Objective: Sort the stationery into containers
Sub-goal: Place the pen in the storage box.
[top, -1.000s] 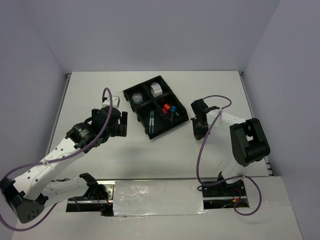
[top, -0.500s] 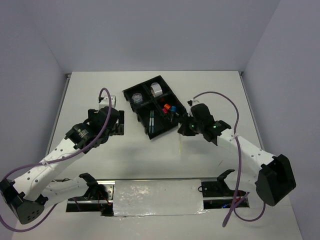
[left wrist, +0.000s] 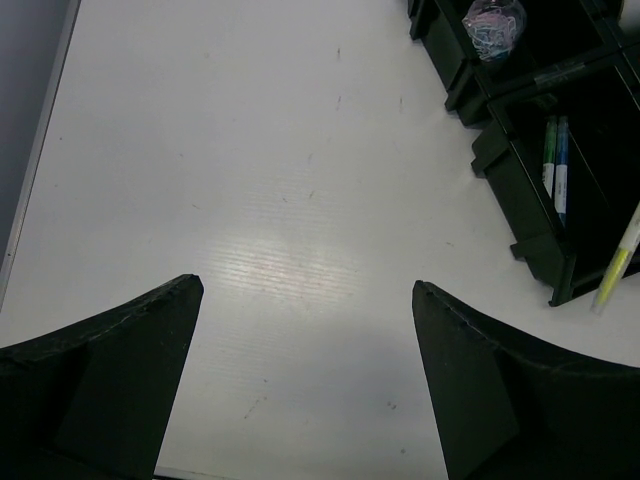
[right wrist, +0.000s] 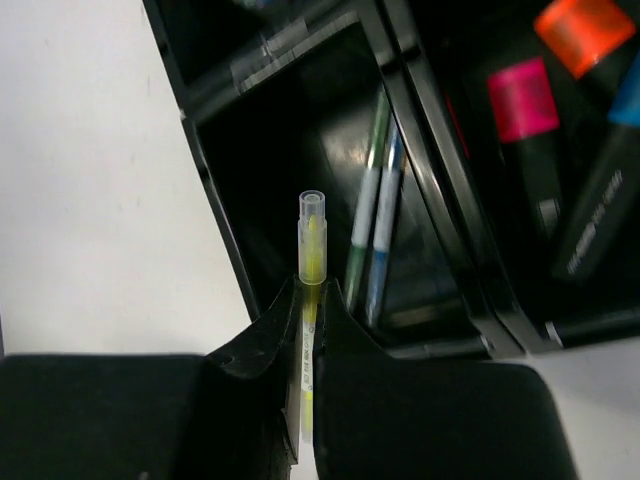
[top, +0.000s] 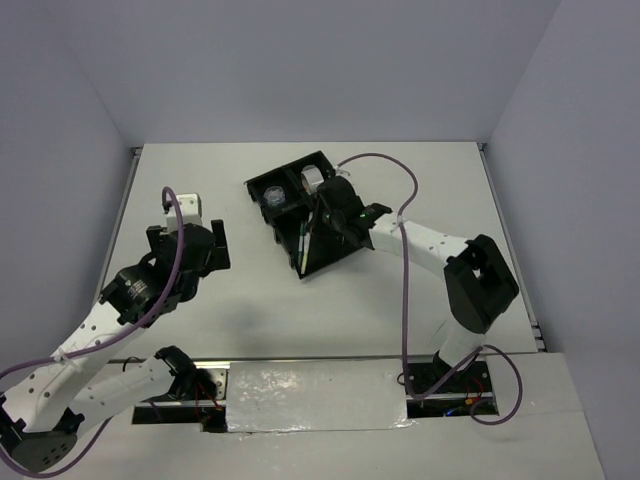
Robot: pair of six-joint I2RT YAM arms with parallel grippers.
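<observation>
The black four-compartment tray [top: 258,184] sits at the table's middle back. My right gripper [top: 325,218] [right wrist: 312,292] hovers over its near-left compartment, shut on a thin yellow pen [right wrist: 312,235] whose clear-capped tip points into that compartment. A green and a blue pen [right wrist: 375,215] lie in there. Pink [right wrist: 528,105], orange [right wrist: 585,25] and blue [right wrist: 625,95] capped markers lie in the neighbouring compartment. A beige-silver tape roll [top: 312,180] and a clear tub of paper clips fill the far compartments. My left gripper [top: 190,240] [left wrist: 305,290] is open over bare table, left of the tray [left wrist: 520,215].
White tabletop [top: 260,290] surrounds the tray, closed in by grey walls on the left, back and right. The right arm's purple cable [top: 405,200] arcs over the table beside the tray. The yellow pen [left wrist: 618,265] also shows at the left wrist view's right edge.
My right arm swung left from the table onto the tray, carrying the yellow pen over the pen compartment. My left arm drew back to the left, away from the tray, still open.
</observation>
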